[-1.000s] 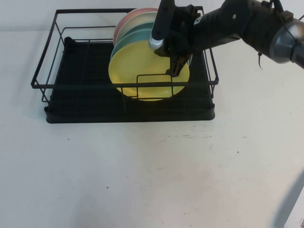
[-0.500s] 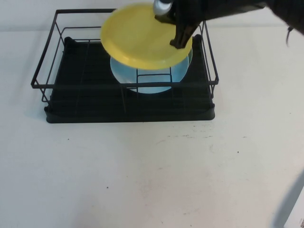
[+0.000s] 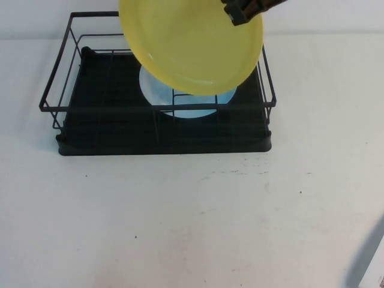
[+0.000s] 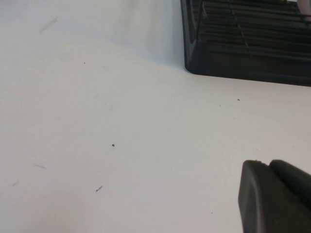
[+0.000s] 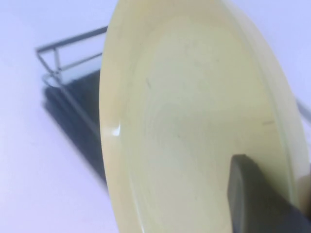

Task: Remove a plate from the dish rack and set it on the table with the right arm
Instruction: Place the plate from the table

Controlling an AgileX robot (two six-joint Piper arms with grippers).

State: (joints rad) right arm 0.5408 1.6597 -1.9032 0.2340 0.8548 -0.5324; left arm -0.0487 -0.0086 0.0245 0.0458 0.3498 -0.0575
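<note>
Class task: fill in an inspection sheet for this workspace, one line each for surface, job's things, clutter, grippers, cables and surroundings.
Surface: white table, small dark specks.
Job's things: yellow plate held in the air above the black dish rack; light blue plate standing in the rack.
Clutter: white printed item at the high view's lower right corner.
Grippers: right gripper shut on the yellow plate's rim, at the high view's top edge; left gripper over bare table beside the rack.
Cables: nothing seen.
Surroundings: nothing seen.
</note>
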